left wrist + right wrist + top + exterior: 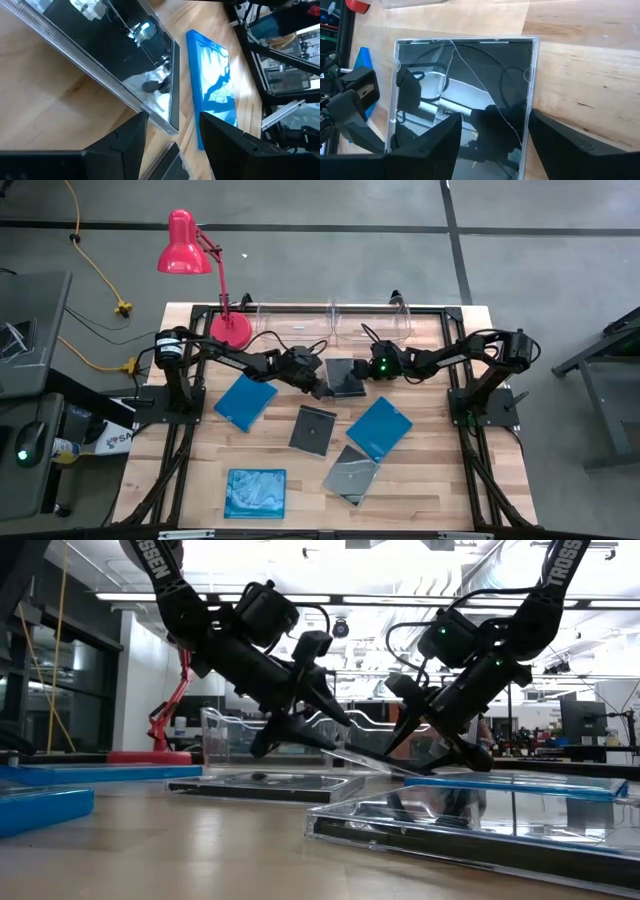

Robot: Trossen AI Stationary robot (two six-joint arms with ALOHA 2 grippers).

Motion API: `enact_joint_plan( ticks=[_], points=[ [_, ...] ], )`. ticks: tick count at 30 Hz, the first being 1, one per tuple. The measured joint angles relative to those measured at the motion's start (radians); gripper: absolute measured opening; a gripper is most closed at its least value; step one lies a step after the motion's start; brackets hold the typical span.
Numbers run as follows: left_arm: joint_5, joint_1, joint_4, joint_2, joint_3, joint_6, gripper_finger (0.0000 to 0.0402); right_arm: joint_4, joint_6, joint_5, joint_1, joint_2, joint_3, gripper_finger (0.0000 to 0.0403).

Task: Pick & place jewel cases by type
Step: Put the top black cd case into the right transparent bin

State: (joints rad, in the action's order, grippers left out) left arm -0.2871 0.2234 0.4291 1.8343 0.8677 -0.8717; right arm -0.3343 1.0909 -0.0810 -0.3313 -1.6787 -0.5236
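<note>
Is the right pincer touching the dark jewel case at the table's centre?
Cannot tell. In the low view the right pincer is at the dark jewel case, which looks tilted, but no view plainly shows contact or a gap.

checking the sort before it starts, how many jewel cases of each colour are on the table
blue jewel cases: 3
dark grey jewel cases: 3
total: 6
</note>
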Motion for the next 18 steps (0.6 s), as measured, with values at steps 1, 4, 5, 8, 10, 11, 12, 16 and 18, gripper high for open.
enact_joint_plan(
  ticks=[1, 4, 5, 8, 10, 11, 12, 16, 18],
  points=[
    [0.000, 0.000, 0.010, 0.000, 0.000, -0.001, 0.0182, -0.003, 0.000, -0.003, 0.000, 0.000, 0.000, 0.0232],
    [0.000, 0.000, 0.071, -0.002, 0.003, -0.002, 0.0182, -0.013, -0.003, -0.017, 0.000, 0.000, 0.001, 0.0232],
    [0.001, 0.000, 0.099, -0.003, 0.005, -0.001, 0.0182, -0.018, -0.008, -0.022, 0.000, 0.000, 0.001, 0.0232],
    [0.012, 0.003, 0.148, -0.005, 0.007, -0.001, 0.0182, -0.033, -0.015, -0.030, 0.000, 0.000, 0.003, 0.0232],
    [0.021, 0.003, 0.159, -0.004, 0.007, -0.001, 0.0182, -0.035, -0.016, -0.031, 0.000, 0.000, 0.003, 0.0232],
    [0.023, 0.003, 0.158, -0.004, 0.007, -0.001, 0.0182, -0.036, -0.018, -0.031, 0.000, 0.000, 0.003, 0.0232],
    [0.023, 0.003, 0.157, -0.004, 0.007, -0.001, 0.0182, -0.037, -0.021, -0.032, 0.000, 0.000, 0.002, 0.0232],
    [0.024, 0.003, 0.155, -0.003, 0.007, -0.001, 0.0182, -0.045, -0.032, -0.038, 0.000, -0.001, 0.002, 0.0232],
    [0.024, 0.003, 0.153, -0.003, 0.007, -0.001, 0.0182, -0.050, -0.040, -0.042, 0.000, -0.001, 0.002, 0.0232]
  ],
)
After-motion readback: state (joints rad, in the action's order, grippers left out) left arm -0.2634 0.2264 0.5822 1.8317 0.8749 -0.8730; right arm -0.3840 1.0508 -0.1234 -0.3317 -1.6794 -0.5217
